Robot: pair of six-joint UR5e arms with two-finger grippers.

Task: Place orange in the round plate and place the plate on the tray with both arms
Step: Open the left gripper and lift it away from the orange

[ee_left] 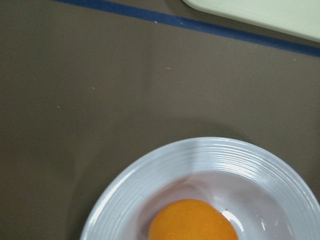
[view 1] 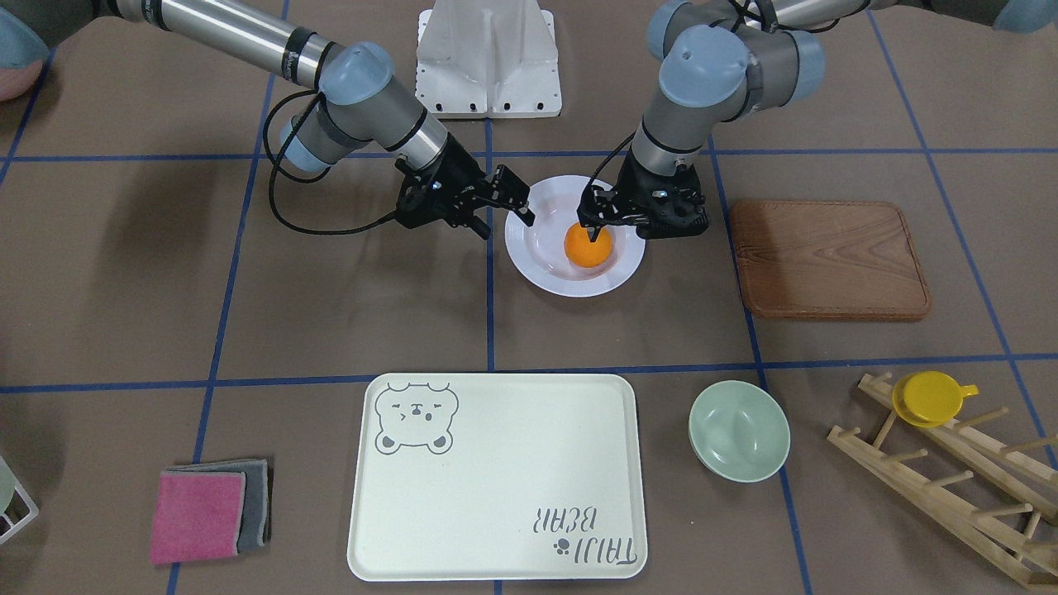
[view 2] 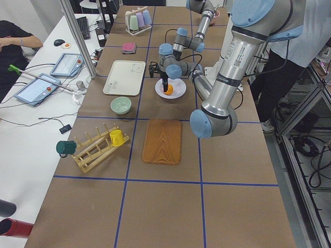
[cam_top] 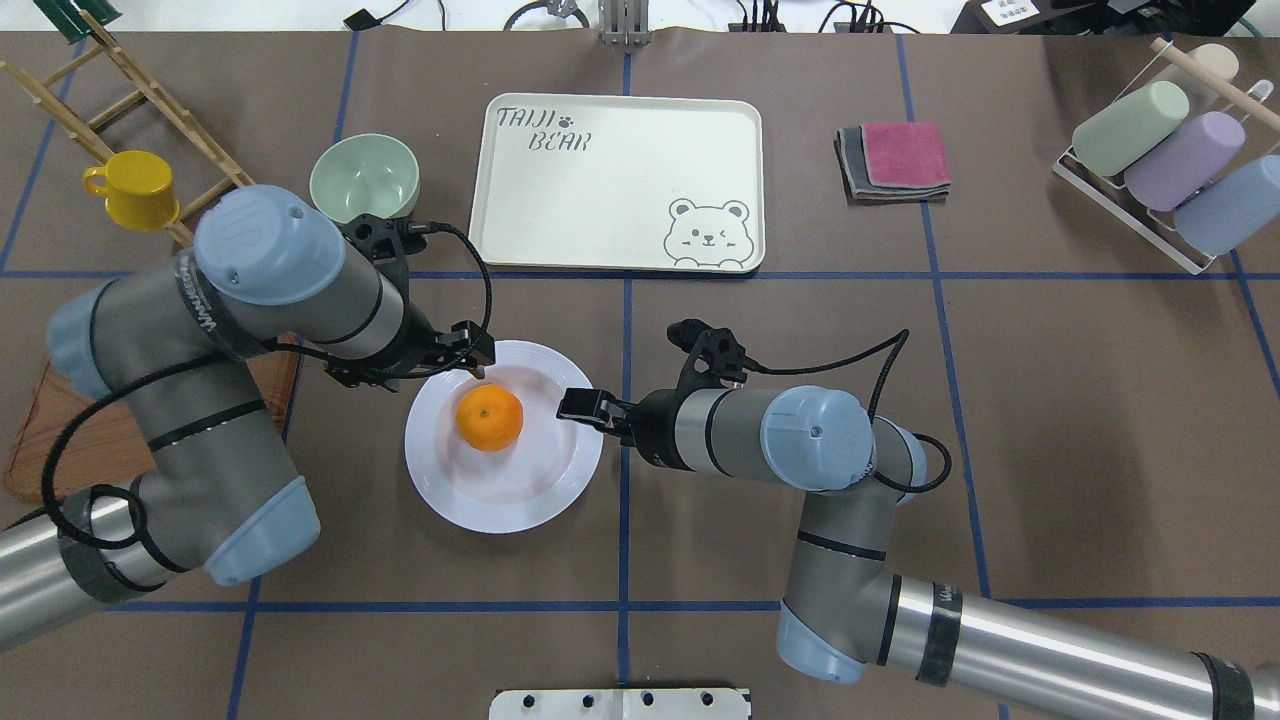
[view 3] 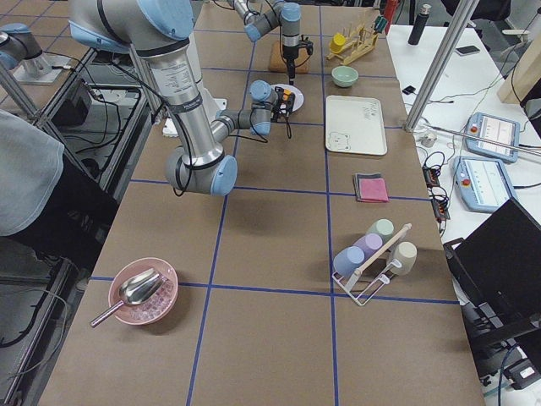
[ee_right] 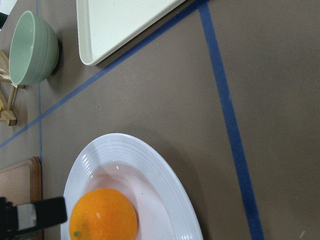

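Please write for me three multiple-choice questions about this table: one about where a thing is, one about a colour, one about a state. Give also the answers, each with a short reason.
1. The orange lies: A on the tray; B in the round plate; C in the handled cup.
2. The handled cup is: A red; B yellow; C blue.
3. The tray is: A bare; B bearing the plate; C upside down.
Answers: 1 B, the fruit sits in the plate's well; 2 B, it is plainly yellow; 3 A, only its printed bear and lettering show.
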